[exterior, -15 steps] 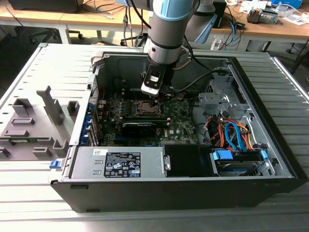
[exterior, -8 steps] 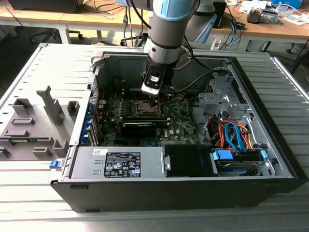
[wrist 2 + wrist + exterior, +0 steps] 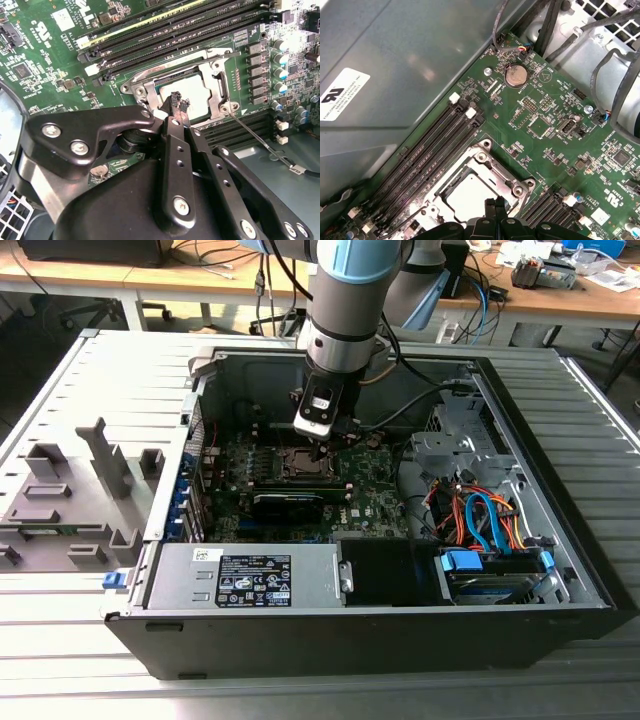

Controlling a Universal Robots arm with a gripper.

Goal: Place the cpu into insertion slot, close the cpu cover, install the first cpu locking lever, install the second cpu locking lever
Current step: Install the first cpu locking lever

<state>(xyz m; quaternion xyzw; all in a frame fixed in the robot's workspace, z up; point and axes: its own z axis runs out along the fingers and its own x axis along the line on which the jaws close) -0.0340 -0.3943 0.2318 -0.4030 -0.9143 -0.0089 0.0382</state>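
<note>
The cpu point(image 3: 195, 90) lies in the insertion slot point(image 3: 300, 463), its silvery top showing through the window of the cpu cover point(image 3: 218, 82), which lies flat over it. In the first wrist view the cpu point(image 3: 467, 192) and the cover frame point(image 3: 487, 162) sit just ahead of the fingertips. My gripper point(image 3: 177, 102) is shut, with nothing visible between its fingers, and its tips are at the cover's edge beside the chip. A thin metal rod point(image 3: 250, 132) slants away from one socket corner. In the exterior view the gripper point(image 3: 322, 447) hangs straight down over the socket.
Long black memory slots point(image 3: 165, 30) run beside the socket. A coin battery point(image 3: 515, 75) sits further along the green board. The open case holds a power supply point(image 3: 245, 578), a drive cage point(image 3: 455, 440) and coloured cables point(image 3: 480, 515). Grey fixtures point(image 3: 70, 495) stand at the exterior view's left.
</note>
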